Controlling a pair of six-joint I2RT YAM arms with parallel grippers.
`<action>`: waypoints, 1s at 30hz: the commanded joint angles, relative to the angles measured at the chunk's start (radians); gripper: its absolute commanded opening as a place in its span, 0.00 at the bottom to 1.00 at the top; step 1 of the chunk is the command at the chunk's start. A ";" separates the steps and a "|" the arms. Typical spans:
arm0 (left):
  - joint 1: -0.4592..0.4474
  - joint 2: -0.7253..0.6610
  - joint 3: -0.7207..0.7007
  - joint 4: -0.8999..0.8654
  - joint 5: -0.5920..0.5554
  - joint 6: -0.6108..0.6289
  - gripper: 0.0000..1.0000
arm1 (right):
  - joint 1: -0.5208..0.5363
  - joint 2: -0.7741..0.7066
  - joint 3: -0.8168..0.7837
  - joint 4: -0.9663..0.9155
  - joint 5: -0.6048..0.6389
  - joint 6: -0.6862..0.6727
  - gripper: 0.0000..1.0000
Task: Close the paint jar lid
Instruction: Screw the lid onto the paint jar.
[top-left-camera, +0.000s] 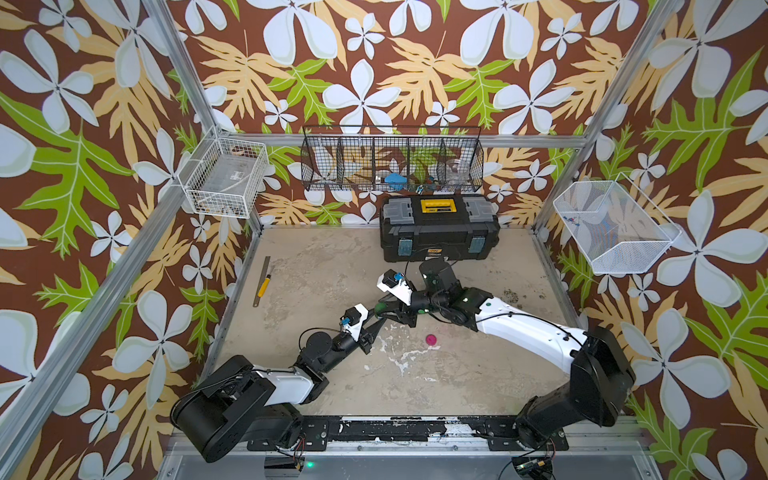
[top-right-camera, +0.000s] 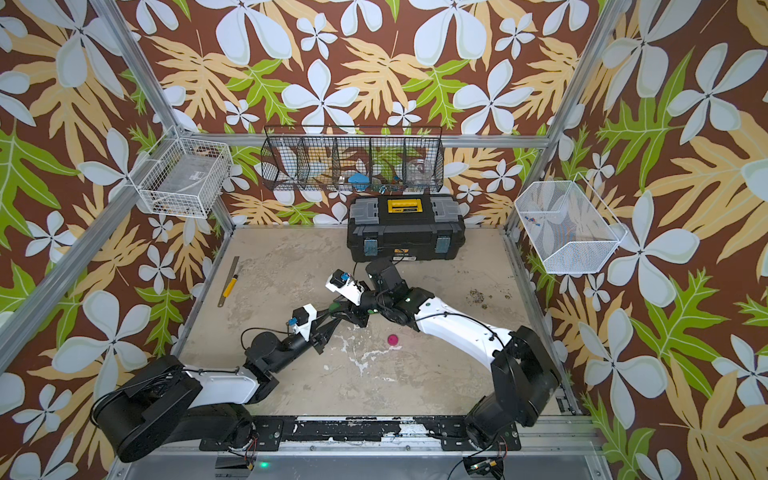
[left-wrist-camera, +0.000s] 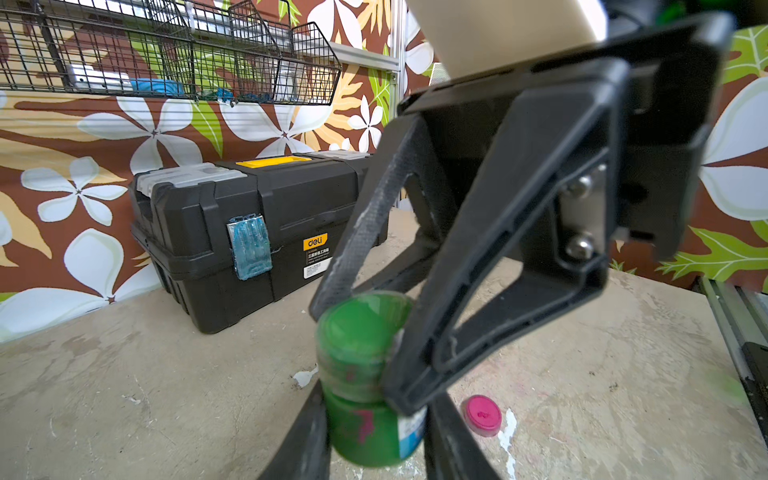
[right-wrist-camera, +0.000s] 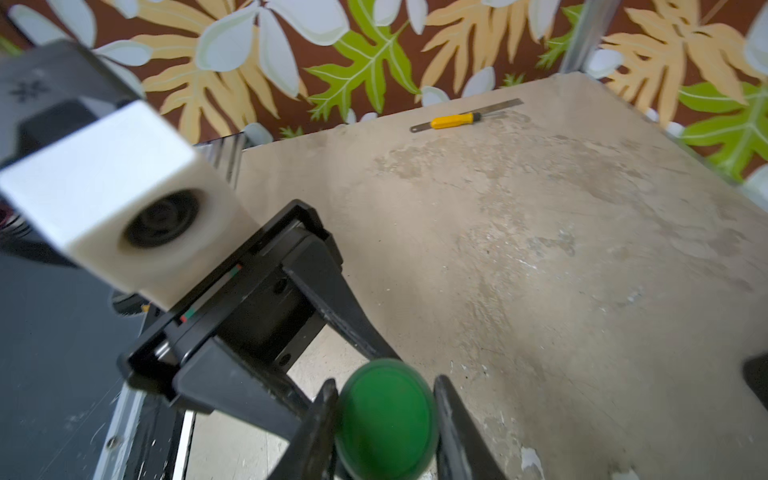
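Note:
A small green paint jar (left-wrist-camera: 365, 432) with a pink smear and a white-blue label is held off the table, near its middle. My left gripper (left-wrist-camera: 374, 442) is shut on the jar's body, a finger on each side. The green lid (right-wrist-camera: 386, 419) sits on top of the jar. My right gripper (right-wrist-camera: 386, 436) comes from above and is shut on the lid's rim. In both top views the two grippers meet at the green jar (top-left-camera: 379, 309) (top-right-camera: 333, 308), which the fingers mostly hide.
A pink lid (top-left-camera: 431, 340) lies on the table just right of the grippers. A black toolbox (top-left-camera: 438, 228) stands at the back. A steel ruler and a yellow-handled tool (top-left-camera: 262, 282) lie at the left edge. Wire baskets (top-left-camera: 392, 160) hang on the walls.

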 joint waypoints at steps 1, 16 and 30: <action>-0.001 -0.003 0.002 0.030 0.035 0.009 0.12 | 0.064 -0.038 -0.051 0.149 0.356 0.226 0.08; -0.001 -0.003 0.002 0.028 0.031 0.011 0.12 | 0.371 0.000 -0.071 0.162 0.974 0.604 0.00; -0.001 -0.002 0.002 0.025 0.028 0.012 0.12 | 0.313 -0.132 -0.082 0.093 0.856 0.397 0.68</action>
